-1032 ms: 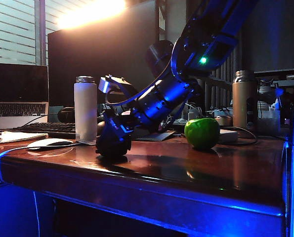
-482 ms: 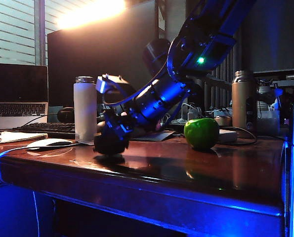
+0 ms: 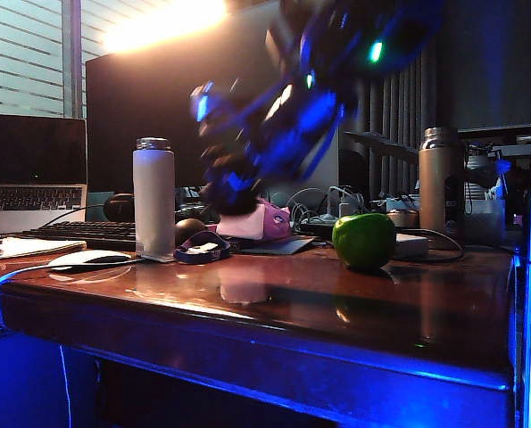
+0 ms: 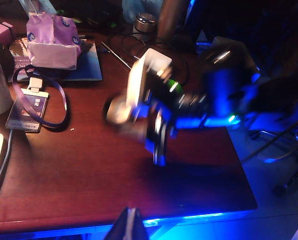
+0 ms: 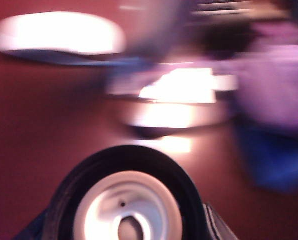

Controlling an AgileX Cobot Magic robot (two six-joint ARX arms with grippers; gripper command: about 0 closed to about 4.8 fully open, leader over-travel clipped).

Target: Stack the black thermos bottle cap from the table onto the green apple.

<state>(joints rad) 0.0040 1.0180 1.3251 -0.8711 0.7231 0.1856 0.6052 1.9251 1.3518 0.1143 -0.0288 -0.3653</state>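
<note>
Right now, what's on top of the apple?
Nothing: the apple is bare on top. The right gripper holds the cap in the air, left of it in the exterior view. The left gripper hangs near the table edge. The apple's underside is hidden.

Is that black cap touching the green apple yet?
Apart. The exterior view shows the right pincer carrying the black cap high in the air, well away from the green apple.

An office desk — laptop (image 3: 31, 165), keyboard (image 3: 87, 234), mouse (image 3: 91, 259), big monitor (image 3: 185, 116), window blinds (image 3: 24, 53) behind.
</note>
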